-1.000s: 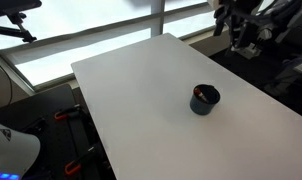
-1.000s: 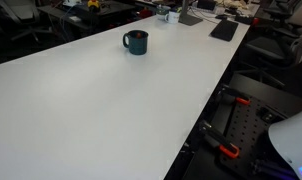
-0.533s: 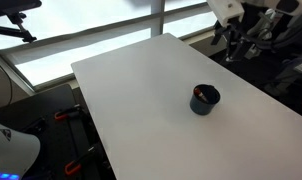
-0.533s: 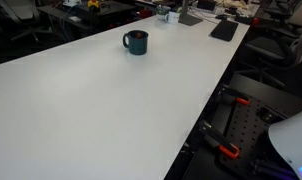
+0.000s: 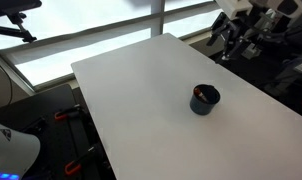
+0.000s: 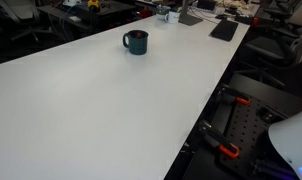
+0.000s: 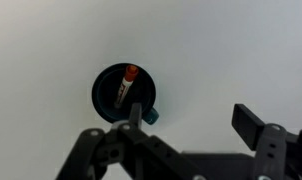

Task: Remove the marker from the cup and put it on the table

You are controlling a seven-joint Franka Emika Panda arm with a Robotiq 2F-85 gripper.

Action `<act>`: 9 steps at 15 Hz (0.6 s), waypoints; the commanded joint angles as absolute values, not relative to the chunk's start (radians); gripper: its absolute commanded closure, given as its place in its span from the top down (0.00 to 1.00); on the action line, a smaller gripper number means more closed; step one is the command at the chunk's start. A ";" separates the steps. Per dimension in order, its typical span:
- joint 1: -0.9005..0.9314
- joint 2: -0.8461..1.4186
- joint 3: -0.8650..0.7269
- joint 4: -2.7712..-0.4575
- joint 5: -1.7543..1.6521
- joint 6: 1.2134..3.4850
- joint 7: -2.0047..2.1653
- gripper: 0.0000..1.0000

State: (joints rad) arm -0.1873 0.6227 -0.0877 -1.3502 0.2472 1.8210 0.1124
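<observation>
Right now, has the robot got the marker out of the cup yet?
Not yet. Nothing looks done: the marker sits in the cup. In hand: the open fingers hang above the cup, holding nothing. Left: grab the marker, lift it out, lay it on the table.

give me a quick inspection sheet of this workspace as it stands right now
surface: white table, no spills seen.
job's things: dark cup upright on the table; red marker leaning inside it, not yet removed.
clutter: small items and a flat dark object at the table's far end, too small to identify.
grippers: gripper open, holding nothing, away from the cup.
cables: thin dark ones at the table's far end.
surroundings: windows beyond the table; dark office furniture behind it.
</observation>
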 commanded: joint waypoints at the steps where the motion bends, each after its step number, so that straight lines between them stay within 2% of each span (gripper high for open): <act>1: -0.188 0.676 -0.080 -1.243 0.246 1.728 0.149 0.92; 4: -0.178 0.699 -0.079 -1.203 0.238 1.684 0.162 0.92; 6: -0.168 0.715 -0.079 -1.175 0.228 1.649 0.166 0.98; 9: -0.156 0.722 -0.082 -1.120 0.213 1.569 0.178 1.00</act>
State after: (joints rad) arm -0.1656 0.7035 -0.0858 -1.2082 0.2410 1.6646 0.1290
